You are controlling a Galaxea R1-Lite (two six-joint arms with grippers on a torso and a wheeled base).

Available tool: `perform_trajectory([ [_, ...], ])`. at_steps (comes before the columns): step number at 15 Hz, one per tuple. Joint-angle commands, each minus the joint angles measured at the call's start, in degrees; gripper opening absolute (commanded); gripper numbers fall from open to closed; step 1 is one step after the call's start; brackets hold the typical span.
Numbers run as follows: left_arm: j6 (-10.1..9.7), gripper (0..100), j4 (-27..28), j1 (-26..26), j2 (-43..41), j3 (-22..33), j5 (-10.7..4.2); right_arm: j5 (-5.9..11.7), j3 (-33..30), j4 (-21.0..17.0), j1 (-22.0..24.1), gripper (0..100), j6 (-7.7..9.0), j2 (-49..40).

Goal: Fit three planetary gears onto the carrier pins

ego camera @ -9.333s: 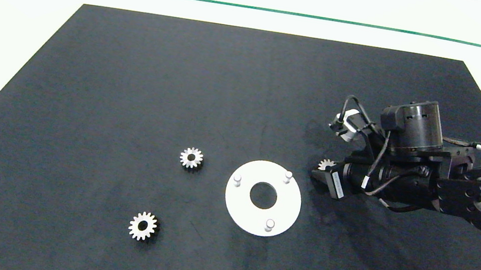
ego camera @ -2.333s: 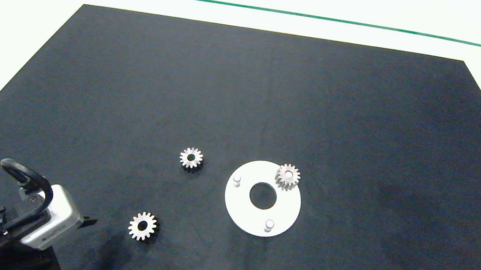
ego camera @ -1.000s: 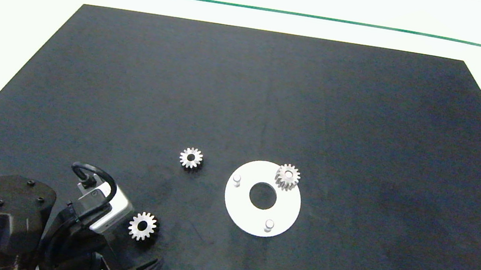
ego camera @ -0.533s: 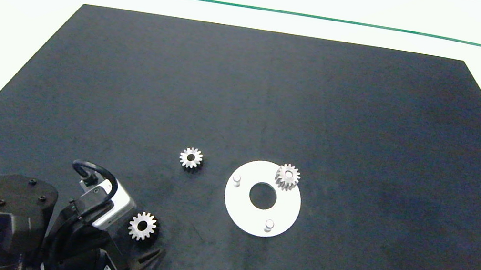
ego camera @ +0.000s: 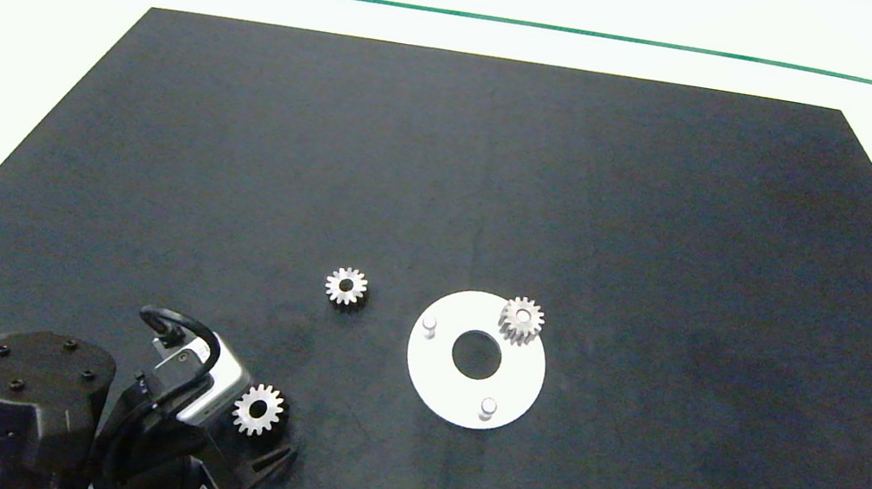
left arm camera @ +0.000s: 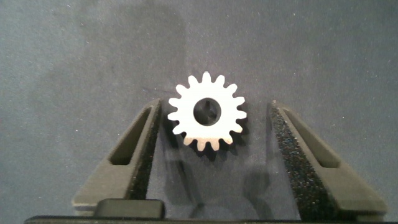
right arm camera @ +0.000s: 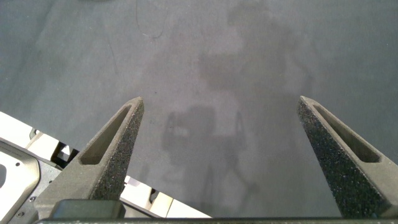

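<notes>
The white carrier disc point(ego camera: 519, 384) lies on the black mat with its three pins in a triangle. One silvery gear point(ego camera: 521, 320) sits on the far right pin. The left pin point(ego camera: 429, 327) and the near pin point(ego camera: 488, 408) are bare. A second gear point(ego camera: 346, 286) lies flat on the mat left of the disc. A third gear point(ego camera: 258, 409) point(left arm camera: 206, 113) lies near the front left. My left gripper point(left arm camera: 214, 115) is open, its fingers point(left arm camera: 138, 144) straddling this gear without touching it. My right gripper point(right arm camera: 221, 109) is open over bare mat and is not in the head view.
The black mat point(ego camera: 484, 165) covers most of the white table, with a green line point(ego camera: 472, 17) along the far side. My left arm point(ego camera: 31, 425) fills the front left corner. The mat's edge and light hardware point(right arm camera: 25, 155) show in the right wrist view.
My right arm placed a gear on the far right pin and withdrew. My left arm came in from the front left and has edged right until its fingers straddle the near gear.
</notes>
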State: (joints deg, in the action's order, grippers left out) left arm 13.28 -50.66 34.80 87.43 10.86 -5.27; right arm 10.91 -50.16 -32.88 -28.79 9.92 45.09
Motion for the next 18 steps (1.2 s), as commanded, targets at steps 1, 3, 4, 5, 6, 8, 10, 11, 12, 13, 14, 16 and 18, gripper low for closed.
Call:
perform_trajectory([
  [1,0.0,63,-0.3,0.0,0.0,-0.1,-0.01,0.08,0.3,-0.2,0.0,100,0.27,0.2],
  [3,0.0,58,-0.3,-0.1,-0.1,0.0,-0.01,0.08,0.4,-0.2,0.0,100,0.45,0.2],
  [4,0.0,57,-0.3,-0.1,-0.2,0.0,-0.01,0.08,0.4,-0.2,0.0,100,0.45,0.2],
  [5,0.0,54,-0.3,-0.1,-0.2,0.0,-0.09,0.08,0.4,-0.2,0.0,100,0.45,0.2],
  [6,0.0,52,-0.3,0.0,-0.2,0.0,-0.09,0.08,0.4,-0.2,0.0,100,0.45,0.2],
  [8,0.0,48,-0.3,0.0,-0.1,-0.1,-0.09,0.08,0.4,-0.2,0.0,100,0.45,0.1],
  [10,0.0,43,-0.3,0.0,-0.2,0.0,-0.09,0.08,0.4,-0.2,0.0,100,0.54,0.1],
  [11,-0.09,42,-0.4,0.0,-0.2,-0.1,-0.09,0.08,0.4,-0.2,0.0,100,0.54,0.1],
  [12,-0.09,40,-0.4,0.0,-0.2,-0.1,-0.09,0.08,0.4,-0.2,0.0,100,0.54,0.1],
  [13,0.0,37,-0.4,0.1,-0.2,-0.1,-0.09,0.08,0.4,-0.2,0.0,100,0.54,0.1],
  [14,0.0,36,-0.4,0.1,-0.2,-0.1,-0.09,0.08,0.4,-0.2,0.0,100,0.54,0.1],
  [16,0.0,31,-0.4,0.1,-0.2,-0.1,-0.09,0.08,0.4,-0.2,0.0,100,0.54,0.1],
  [18,0.0,28,-1.5,0.1,0.0,-0.4,-0.09,0.08,0.4,-0.2,0.0,100,0.54,0.1],
])
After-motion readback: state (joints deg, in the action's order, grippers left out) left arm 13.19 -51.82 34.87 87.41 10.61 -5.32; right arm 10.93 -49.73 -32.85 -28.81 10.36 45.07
